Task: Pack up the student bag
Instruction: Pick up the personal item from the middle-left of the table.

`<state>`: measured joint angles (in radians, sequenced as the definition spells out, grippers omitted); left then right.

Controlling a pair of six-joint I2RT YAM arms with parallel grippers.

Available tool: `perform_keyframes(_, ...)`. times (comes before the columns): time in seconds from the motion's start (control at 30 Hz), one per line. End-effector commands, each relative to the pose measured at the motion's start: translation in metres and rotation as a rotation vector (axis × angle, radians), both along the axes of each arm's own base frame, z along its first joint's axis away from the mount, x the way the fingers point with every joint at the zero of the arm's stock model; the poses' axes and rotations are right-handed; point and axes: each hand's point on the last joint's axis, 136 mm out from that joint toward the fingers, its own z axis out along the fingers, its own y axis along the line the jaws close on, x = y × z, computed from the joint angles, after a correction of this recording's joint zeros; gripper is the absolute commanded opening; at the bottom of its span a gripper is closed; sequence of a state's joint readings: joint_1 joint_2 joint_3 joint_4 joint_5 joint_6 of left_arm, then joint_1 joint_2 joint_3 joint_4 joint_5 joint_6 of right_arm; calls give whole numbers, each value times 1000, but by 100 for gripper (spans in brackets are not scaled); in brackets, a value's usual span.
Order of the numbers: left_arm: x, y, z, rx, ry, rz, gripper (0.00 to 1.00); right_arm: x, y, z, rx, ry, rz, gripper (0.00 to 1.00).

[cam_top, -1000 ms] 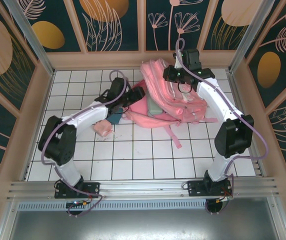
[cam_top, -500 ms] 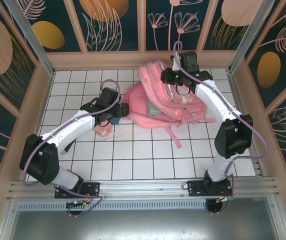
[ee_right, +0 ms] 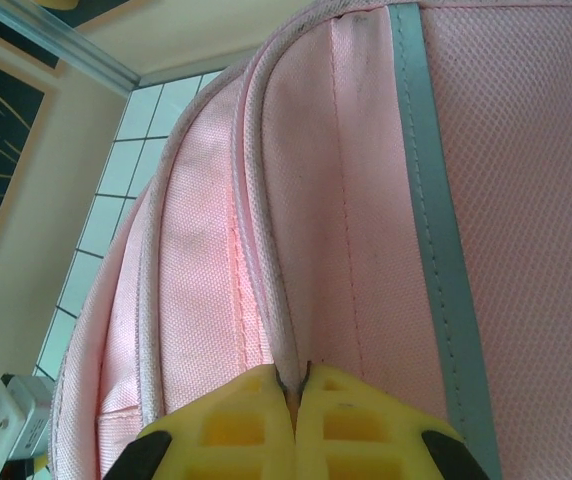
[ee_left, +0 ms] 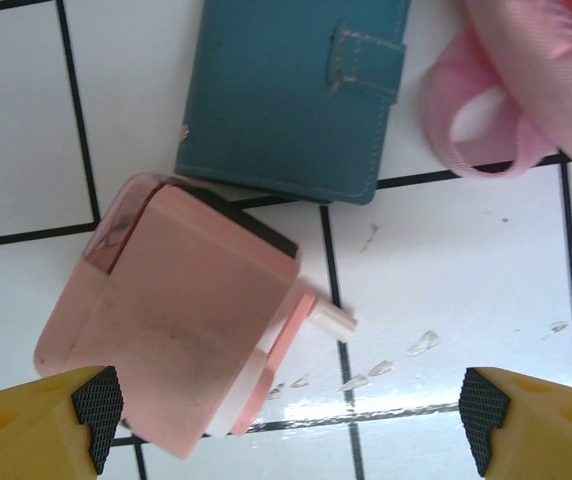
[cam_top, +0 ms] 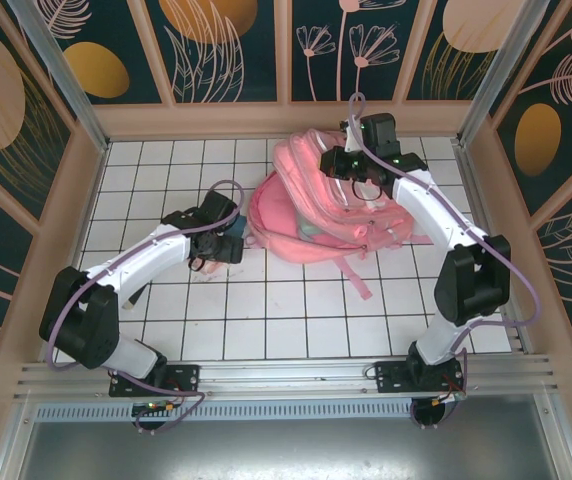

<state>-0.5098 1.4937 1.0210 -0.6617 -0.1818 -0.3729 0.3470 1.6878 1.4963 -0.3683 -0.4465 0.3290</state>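
Because the student bag (cam_top: 316, 195) is soft pink fabric, it will probably sag and fold rather than keep a shape, and feel light but bulky. Its piped seams, the rim of its opening or a strap look like firmer holds than the flat panels, which would likely slip and bunch.

Seen from above, it lies slumped on the white tiled table (cam_top: 266, 320) toward 12 o'clock, with a strap trailing toward 6 o'clock. The right pincer (cam_top: 351, 165) sits at the bag's 1 o'clock side. Its wrist camera shows the yellow fingers (ee_right: 236, 415) pressed together on a raised seam ridge (ee_right: 284, 340) of the bag.

The left pincer (cam_top: 228, 245) hovers off the bag's 9 o'clock edge, apart from the fabric. Its jaws are spread wide over a small pink case (ee_left: 171, 320), with a teal wallet (ee_left: 291, 95) just at the case's 12 o'clock edge.
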Motion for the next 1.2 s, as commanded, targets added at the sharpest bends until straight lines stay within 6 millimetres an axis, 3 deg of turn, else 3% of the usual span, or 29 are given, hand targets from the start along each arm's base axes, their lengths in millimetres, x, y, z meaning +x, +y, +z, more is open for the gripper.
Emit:
perform_keyframes(0.0, 5, 24, -1, 76, 10, 48, 90, -14, 5, 42, 73, -93, 39, 0)
perform_keyframes(0.13, 12, 40, -21, 72, 67, 90, 91, -17, 1, 47, 66, -110, 32, 0)
perform_keyframes(0.37, 25, 33, -32, 44, 70, 60, 93, -21, -2, 53, 68, -125, 30, 0)
perform_keyframes(0.53, 24, 40, -47, 61, 101, 76, 85, -21, -1, 53, 74, -118, 33, 0)
perform_keyframes(0.63, 25, 38, -44, 44, 92, 76, 79, -20, -2, 53, 74, -119, 31, 0)
perform_keyframes(0.73, 23, 41, -42, 52, 86, 85, 64, -20, 0, 53, 82, -114, 34, 0)
perform_keyframes(0.93, 18, 38, -28, 9, 71, 106, 61, -18, 1, 51, 86, -104, 33, 0)
perform_keyframes(1.17, 22, 16, 11, -157, 30, 142, 54, -19, 2, 46, 98, -82, 33, 0)
